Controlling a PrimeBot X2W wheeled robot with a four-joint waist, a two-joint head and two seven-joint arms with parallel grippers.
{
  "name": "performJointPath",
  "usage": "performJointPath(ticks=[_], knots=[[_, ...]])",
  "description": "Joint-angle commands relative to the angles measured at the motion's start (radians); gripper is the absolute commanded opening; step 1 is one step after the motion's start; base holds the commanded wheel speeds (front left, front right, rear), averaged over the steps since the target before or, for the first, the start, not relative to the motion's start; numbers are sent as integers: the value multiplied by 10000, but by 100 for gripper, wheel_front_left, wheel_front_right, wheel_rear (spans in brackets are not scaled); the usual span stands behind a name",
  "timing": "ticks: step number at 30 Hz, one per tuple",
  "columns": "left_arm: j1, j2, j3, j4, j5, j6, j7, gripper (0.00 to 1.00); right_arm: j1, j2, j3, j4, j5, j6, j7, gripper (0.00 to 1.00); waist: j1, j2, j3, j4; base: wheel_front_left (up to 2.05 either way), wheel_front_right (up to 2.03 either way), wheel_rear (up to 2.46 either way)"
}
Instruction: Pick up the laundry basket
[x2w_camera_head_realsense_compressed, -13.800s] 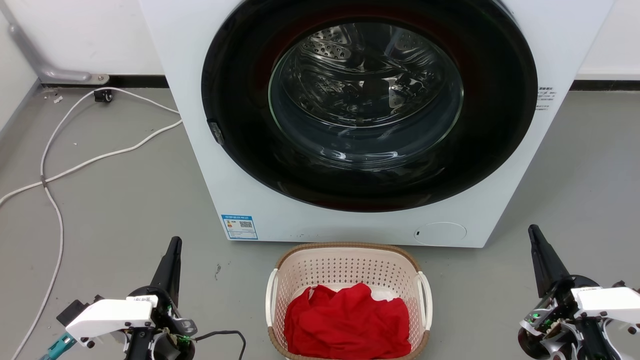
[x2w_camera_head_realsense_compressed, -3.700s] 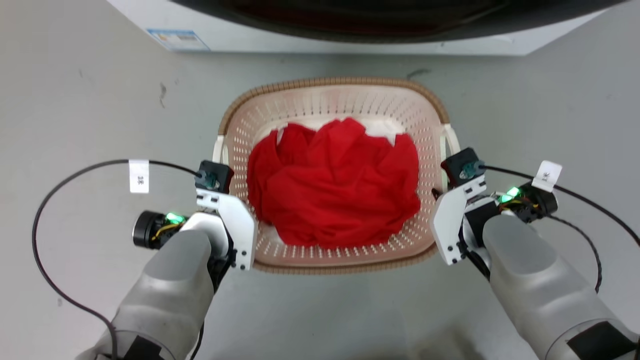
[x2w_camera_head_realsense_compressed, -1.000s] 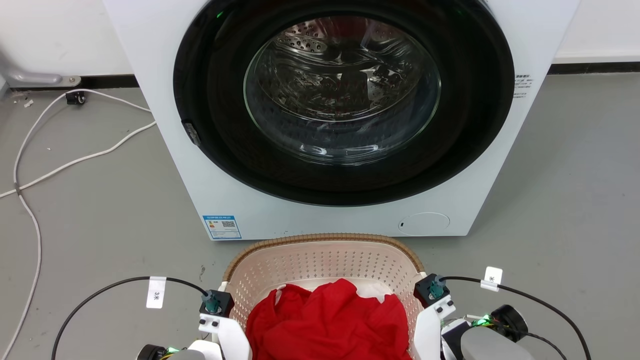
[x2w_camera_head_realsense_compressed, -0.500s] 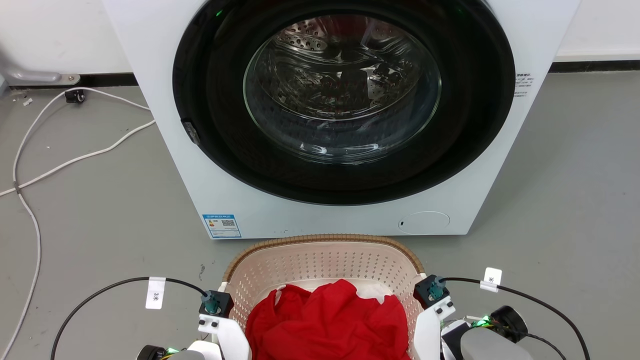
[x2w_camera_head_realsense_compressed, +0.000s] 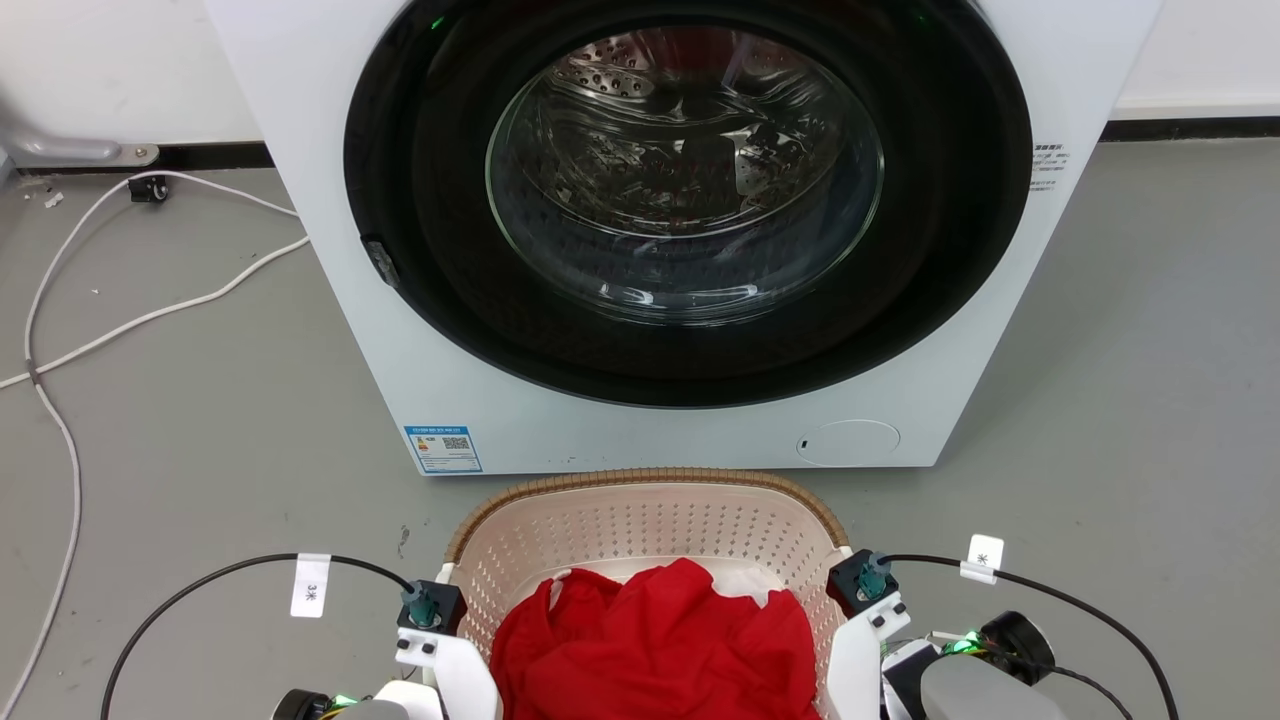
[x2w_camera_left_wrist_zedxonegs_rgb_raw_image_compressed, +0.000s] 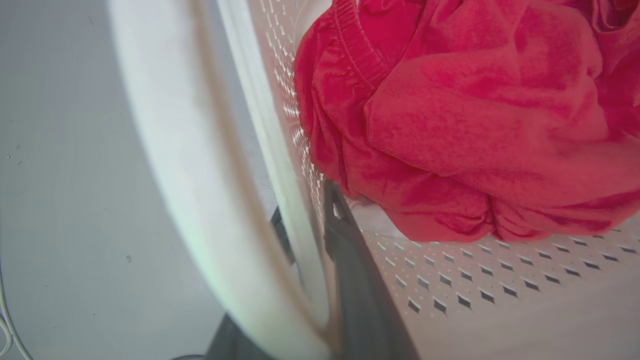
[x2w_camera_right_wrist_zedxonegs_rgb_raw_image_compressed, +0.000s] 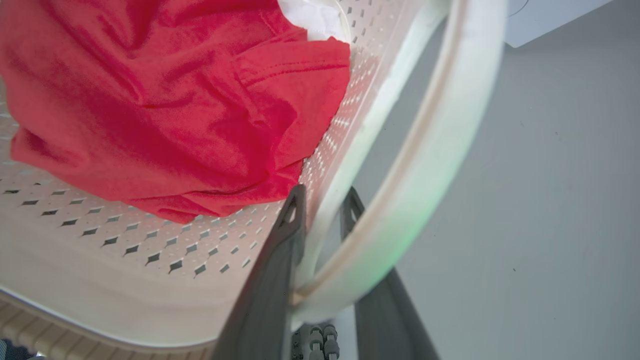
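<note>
The laundry basket (x2w_camera_head_realsense_compressed: 650, 525), cream with a brown woven-look rim, sits low in the middle of the head view with red clothing (x2w_camera_head_realsense_compressed: 650, 640) heaped in it. My two wrists flank its side walls. In the left wrist view my left gripper (x2w_camera_left_wrist_zedxonegs_rgb_raw_image_compressed: 310, 225) is shut on the basket's perforated wall (x2w_camera_left_wrist_zedxonegs_rgb_raw_image_compressed: 475, 280), one finger inside and one outside behind the white handle (x2w_camera_left_wrist_zedxonegs_rgb_raw_image_compressed: 165, 150). In the right wrist view my right gripper (x2w_camera_right_wrist_zedxonegs_rgb_raw_image_compressed: 324, 210) is shut on the opposite wall (x2w_camera_right_wrist_zedxonegs_rgb_raw_image_compressed: 125, 250), beside its white handle (x2w_camera_right_wrist_zedxonegs_rgb_raw_image_compressed: 450, 125).
A white washing machine (x2w_camera_head_realsense_compressed: 560, 440) with a closed round glass door stands just beyond the basket. White cables (x2w_camera_head_realsense_compressed: 160, 315) trail over the grey floor at the left. Black cables loop out from both wrists.
Since the earliest frame both grippers have come in from the sides and shut on the basket's walls. Over the last second only the picture has crept slightly.
</note>
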Motion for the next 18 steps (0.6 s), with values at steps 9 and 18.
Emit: performJointPath(ticks=[9, 18], knots=[[-208, 119, -101, -30, -50, -12, -124, 0, -88, -31, 243, 62, 114, 7, -55, 0, 0, -1, 8, 4, 0, 0, 0], [-194, 173, -167, -28, -127, -12, -152, 0, -135, -32, 372, 92, 237, 7, -63, 0, 0, -1, 42, -33, 0, 0, 0]])
